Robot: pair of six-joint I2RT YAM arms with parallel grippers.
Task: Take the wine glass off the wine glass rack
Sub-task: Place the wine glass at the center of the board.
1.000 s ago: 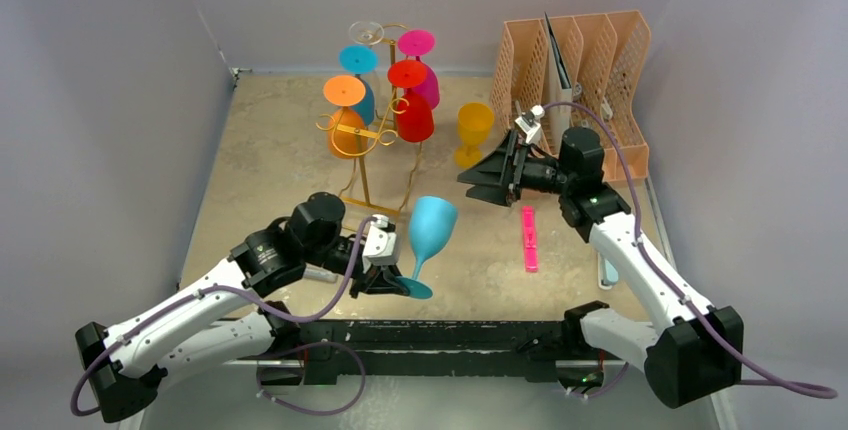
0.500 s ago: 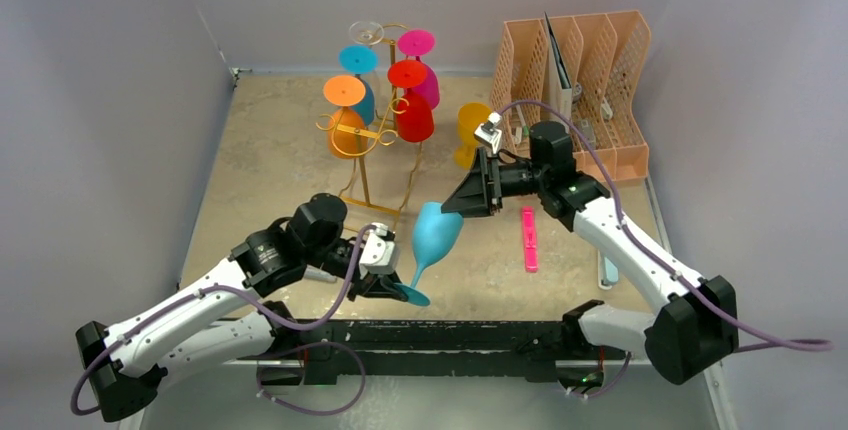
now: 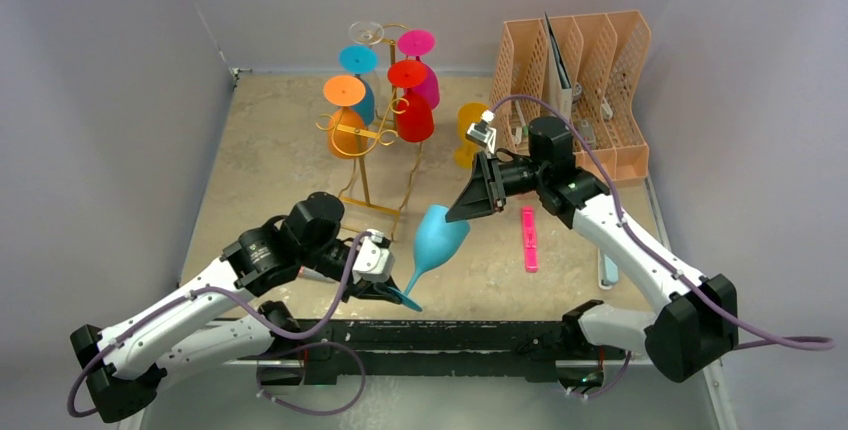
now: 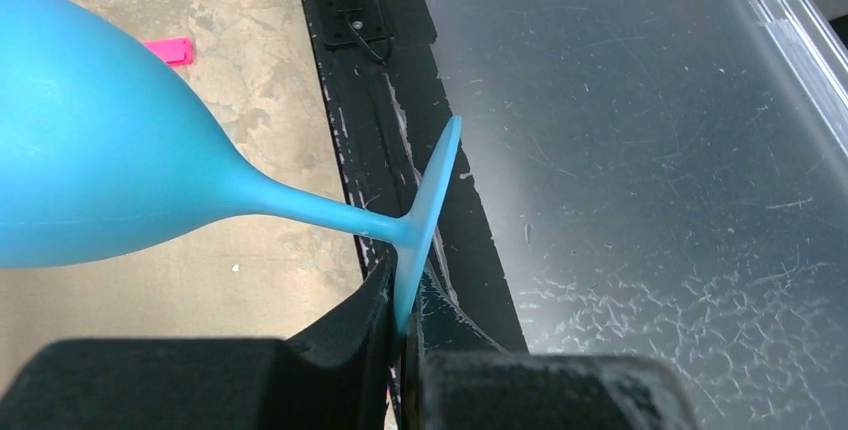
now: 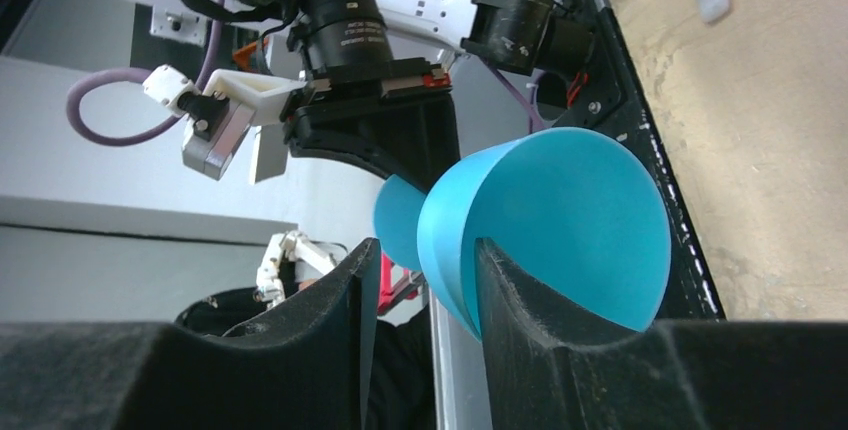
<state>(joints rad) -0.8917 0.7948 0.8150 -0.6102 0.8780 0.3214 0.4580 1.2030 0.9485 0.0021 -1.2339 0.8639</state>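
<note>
A light blue wine glass (image 3: 440,235) is off the gold wire wine glass rack (image 3: 363,180) and hangs tilted above the table's near middle. My left gripper (image 3: 385,290) is shut on the rim of its foot (image 4: 425,210), and the bowl (image 4: 100,150) leans away up and to the right. My right gripper (image 3: 462,212) is at the bowl's mouth (image 5: 560,220). One finger (image 5: 530,300) is inside the bowl against its wall. The other finger (image 5: 345,290) is outside, with a gap left to the glass. The jaws (image 5: 420,260) are still open.
Orange (image 3: 345,130), red (image 3: 413,115), magenta (image 3: 425,80) and darker blue (image 3: 360,80) glasses hang upside down on the rack. A yellow glass (image 3: 472,125) stands right of it. A peach file organiser (image 3: 590,70) sits back right. A pink bar (image 3: 529,238) lies under the right arm.
My right gripper swung left and down from beside the yellow glass to the blue bowl's rim, its jaws narrowing. The left gripper kept the glass tilted toward it.
</note>
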